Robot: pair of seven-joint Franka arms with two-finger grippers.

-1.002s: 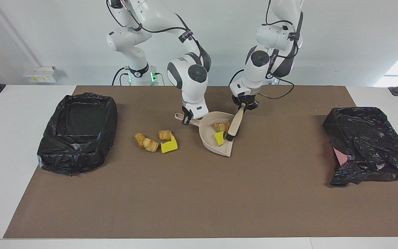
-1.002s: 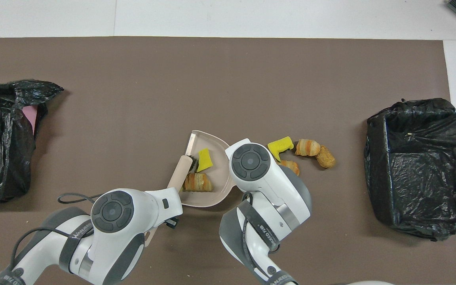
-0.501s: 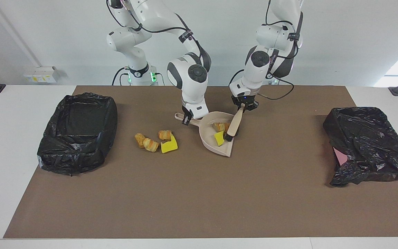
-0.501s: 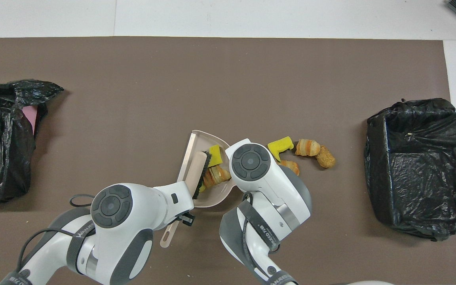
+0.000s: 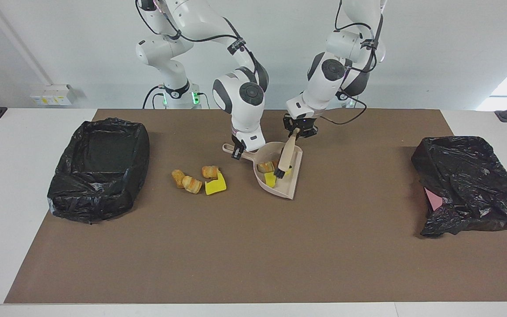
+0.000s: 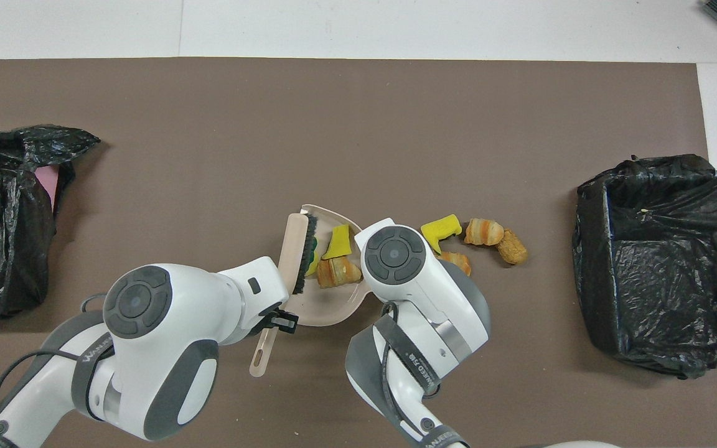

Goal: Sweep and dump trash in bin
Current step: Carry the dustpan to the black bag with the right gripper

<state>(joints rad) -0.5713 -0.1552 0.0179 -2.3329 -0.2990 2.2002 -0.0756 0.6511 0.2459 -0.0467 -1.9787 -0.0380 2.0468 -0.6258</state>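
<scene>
On the brown worktop (image 5: 253,246), the black-lined bin (image 5: 99,169) sits at the facing frame's left. The beige plastic dustpan (image 5: 291,182) lies at centre, its handle gripped by the right tool (image 5: 237,152). The left tool (image 5: 298,131) clasps the beige brush (image 5: 284,159), bristles above the pan. Loose yellow and bread-like trash (image 5: 198,179) lies between pan and bin, nearer the right arm.

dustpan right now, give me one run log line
left gripper: brush above dustpan | right gripper: dustpan handle | in pan: yellow wedge, bread chunk | four pieces on mat
</scene>
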